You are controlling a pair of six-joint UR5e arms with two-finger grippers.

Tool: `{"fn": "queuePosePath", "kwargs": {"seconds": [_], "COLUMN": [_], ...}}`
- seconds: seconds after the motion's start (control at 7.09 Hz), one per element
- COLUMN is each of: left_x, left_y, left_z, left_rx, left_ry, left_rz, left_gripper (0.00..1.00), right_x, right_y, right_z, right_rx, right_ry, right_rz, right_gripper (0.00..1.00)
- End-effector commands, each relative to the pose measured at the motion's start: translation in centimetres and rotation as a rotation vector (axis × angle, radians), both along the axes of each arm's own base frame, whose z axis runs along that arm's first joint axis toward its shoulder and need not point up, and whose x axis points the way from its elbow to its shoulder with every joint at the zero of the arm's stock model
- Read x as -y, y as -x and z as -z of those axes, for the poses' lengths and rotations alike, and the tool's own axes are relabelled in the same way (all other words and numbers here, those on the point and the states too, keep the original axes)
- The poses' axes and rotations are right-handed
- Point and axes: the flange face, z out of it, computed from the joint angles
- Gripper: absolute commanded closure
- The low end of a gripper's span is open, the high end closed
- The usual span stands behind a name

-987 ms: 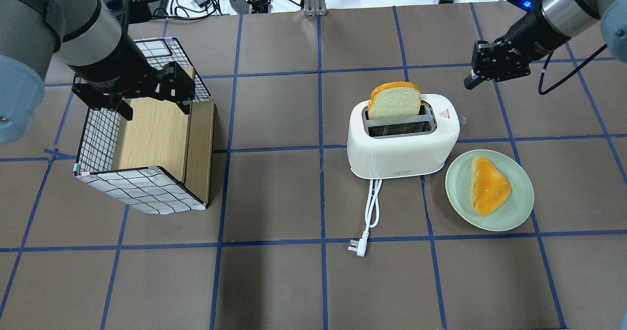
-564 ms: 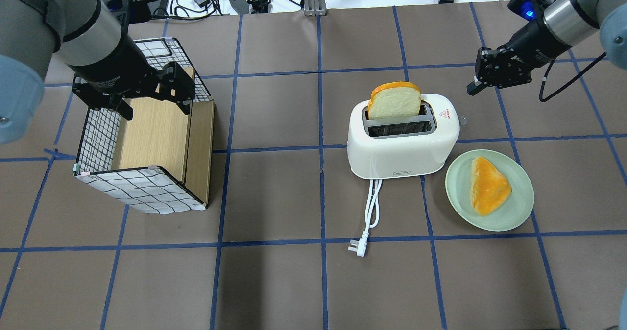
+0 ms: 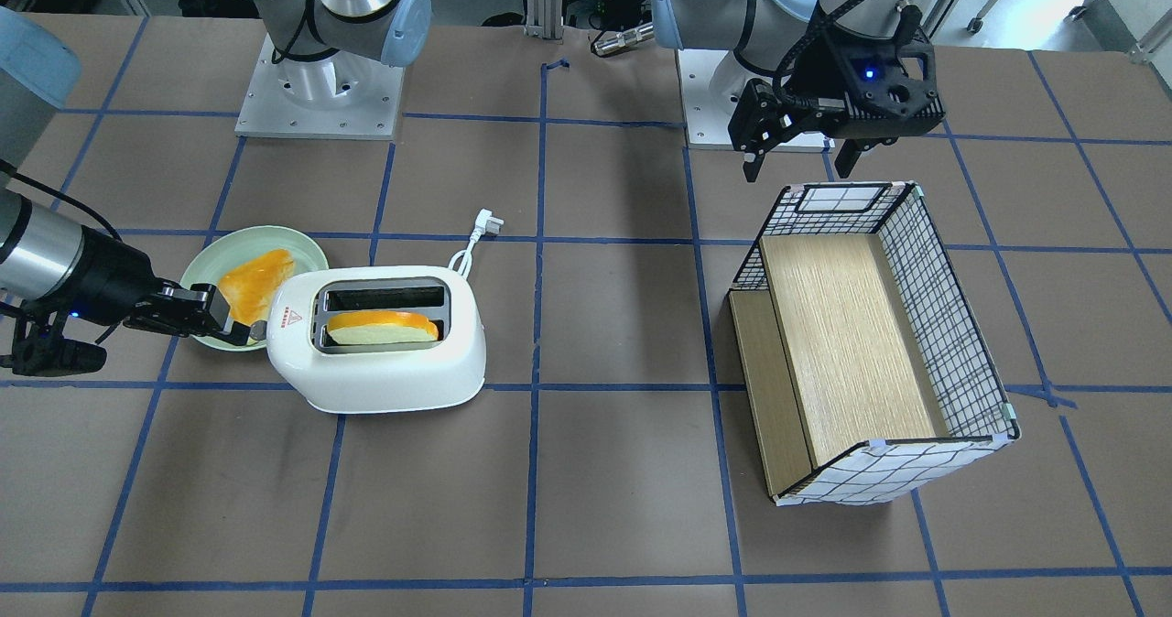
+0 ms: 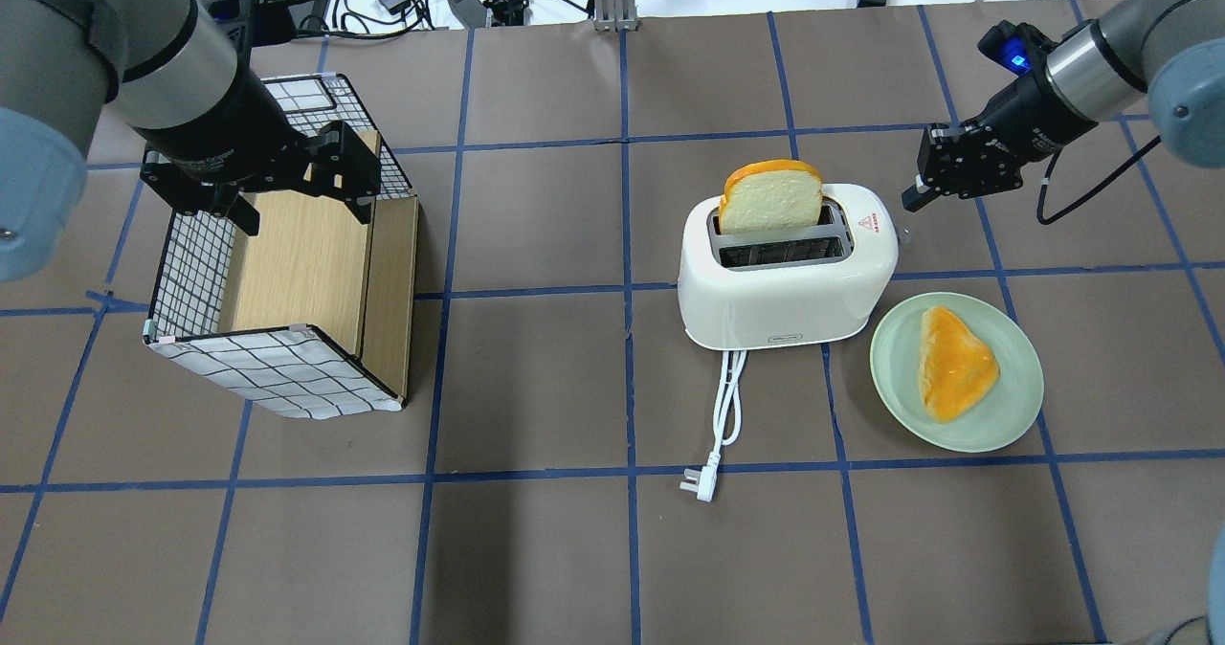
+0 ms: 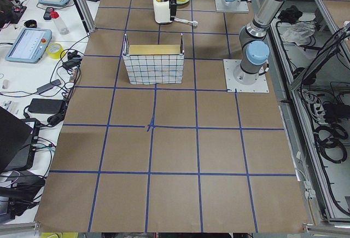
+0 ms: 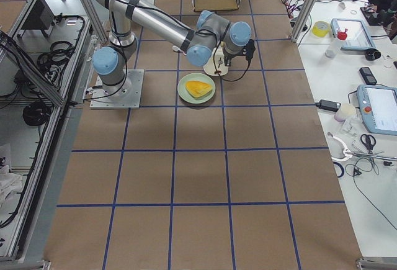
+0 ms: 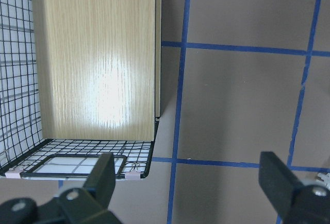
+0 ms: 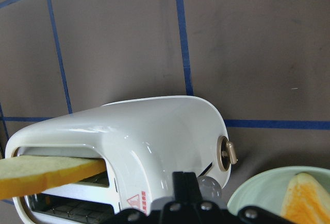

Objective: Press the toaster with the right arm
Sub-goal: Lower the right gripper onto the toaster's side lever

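Note:
The white toaster (image 4: 785,286) stands mid-table, with a slice of bread (image 4: 771,197) upright in its far slot. It also shows in the front view (image 3: 385,365) and in the right wrist view (image 8: 154,131). Its small grey lever (image 4: 904,236) sticks out of the end nearest the right arm. My right gripper (image 4: 914,195) is shut and empty, tilted down, with its tip close above and just behind the lever (image 8: 209,185); I cannot tell whether they touch. My left gripper (image 4: 299,207) is open and empty above the wire basket (image 4: 278,363).
A pale green plate (image 4: 890,358) holding a piece of orange-topped bread (image 4: 955,363) lies by the toaster's lever end, under the right arm's near side. The white cord and plug (image 4: 703,482) trail from the toaster's near side. Cables and tools lie past the far edge.
My right gripper has dropped lower and moved in toward the toaster's lever end. The left arm, toaster, bread and plate have not moved.

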Motion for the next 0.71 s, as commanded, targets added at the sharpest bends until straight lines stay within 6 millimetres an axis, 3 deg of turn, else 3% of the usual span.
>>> {"fn": "queuePosePath", "kwargs": {"seconds": [0.0,0.56], "left_x": [0.0,0.0], "left_y": [0.0,0.0], "left_z": [0.0,0.0], "left_rx": [0.0,0.0], "left_ry": [0.0,0.0], "left_rz": [0.0,0.0], "left_gripper": [0.0,0.0], "right_x": [-0.34,-0.6], "right_y": [0.01,-0.09], "right_z": [1.09,1.65], "right_rx": [0.009,0.015], "right_ry": [-0.019,-0.017], "right_rz": [-0.002,-0.027], "right_gripper": [1.0,1.0]}}
